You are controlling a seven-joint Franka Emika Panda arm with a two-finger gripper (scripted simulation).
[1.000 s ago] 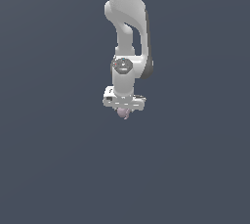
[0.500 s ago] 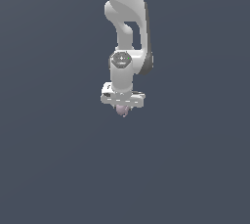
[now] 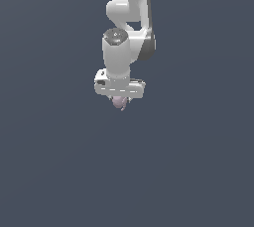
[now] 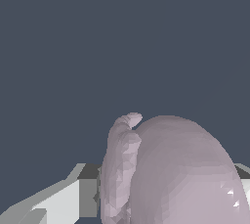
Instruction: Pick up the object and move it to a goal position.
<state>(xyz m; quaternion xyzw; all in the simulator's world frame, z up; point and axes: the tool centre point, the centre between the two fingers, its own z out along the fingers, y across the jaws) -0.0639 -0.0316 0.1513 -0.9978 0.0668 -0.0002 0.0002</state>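
Observation:
The object (image 3: 118, 102) is a small pale pinkish-mauve rounded lump. In the exterior view it hangs just under the white hand of the arm, held between the fingers of my gripper (image 3: 120, 103). The gripper is shut on it and holds it in the air against the plain dark background. In the wrist view the object (image 4: 171, 174) fills the near part of the picture, with a ridged, slightly pointed edge. A white and grey finger (image 4: 73, 198) shows beside it. The fingertips are mostly hidden by the object.
A plain dark blue-grey background fills both views. The white arm (image 3: 126, 18) comes down from the top of the exterior view. No other objects or goal marker show.
The arm has lifted and its wrist has turned a little; the gripper with the object sits slightly higher in the exterior view than one second ago. The grip has not changed.

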